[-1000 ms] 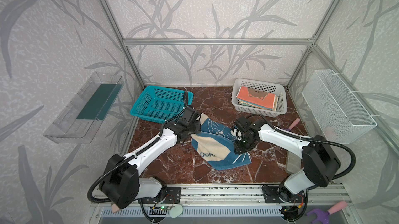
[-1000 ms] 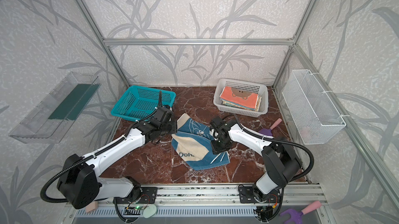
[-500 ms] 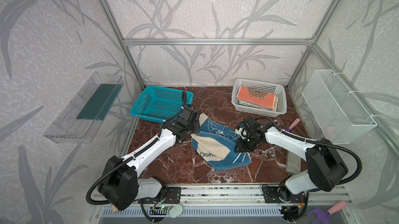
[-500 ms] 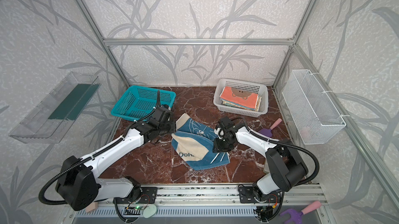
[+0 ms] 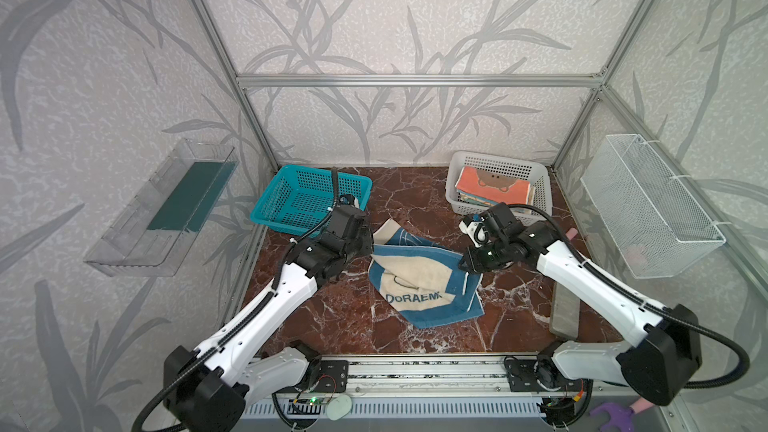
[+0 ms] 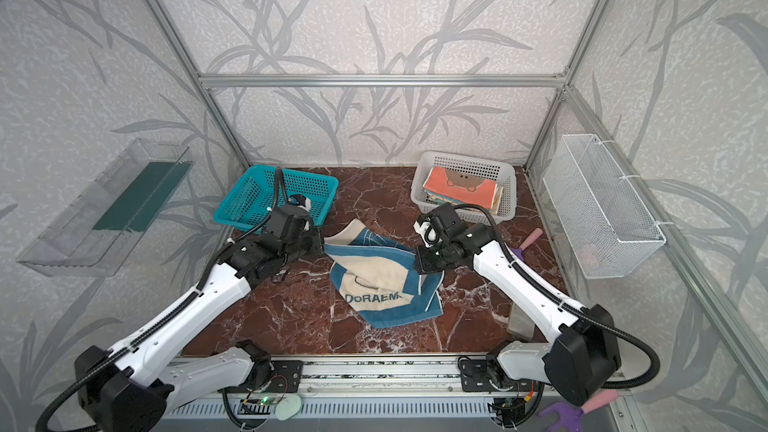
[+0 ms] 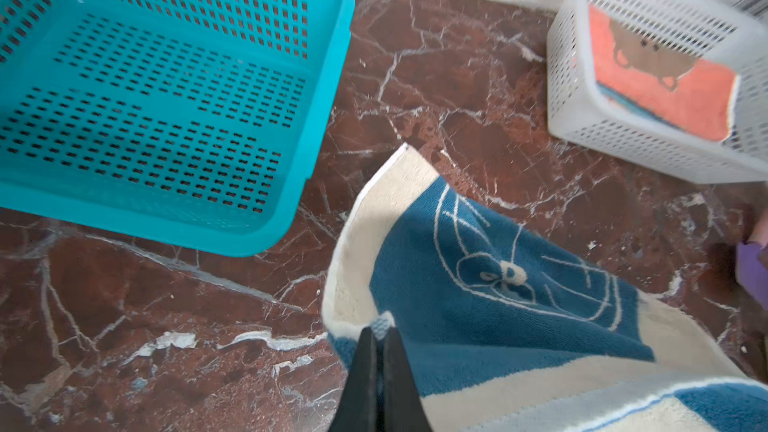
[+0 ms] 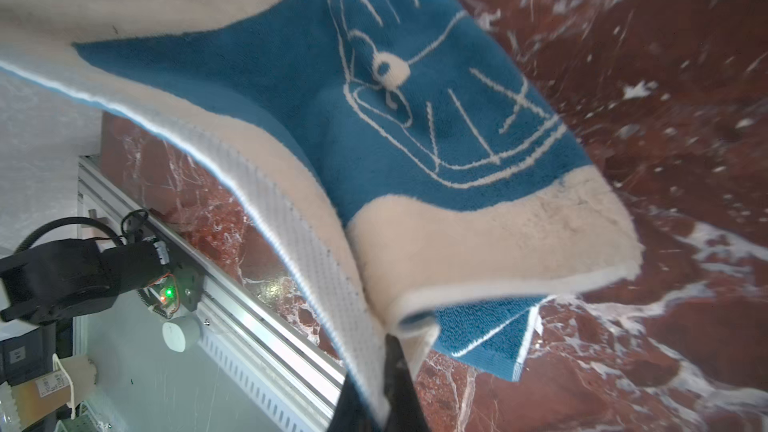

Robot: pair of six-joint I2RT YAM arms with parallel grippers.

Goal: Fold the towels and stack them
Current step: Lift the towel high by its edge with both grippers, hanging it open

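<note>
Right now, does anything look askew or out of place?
The Doraemon towel lies rumpled and skewed, pinched at opposite edges by the left end effector and right end effector. A grey block lies on the table at right, unrelated to towels.

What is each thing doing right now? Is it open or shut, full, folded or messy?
Doraemon towel: rumpled, partly doubled over on the table, pinched at two sides.
left tool: shut on the Doraemon towel.
right tool: shut on the Doraemon towel.
teal basket: upright, nothing seen inside.
white basket: upright, holding a stack of folded towels.
orange bear towel: folded, on top of that stack.
</note>
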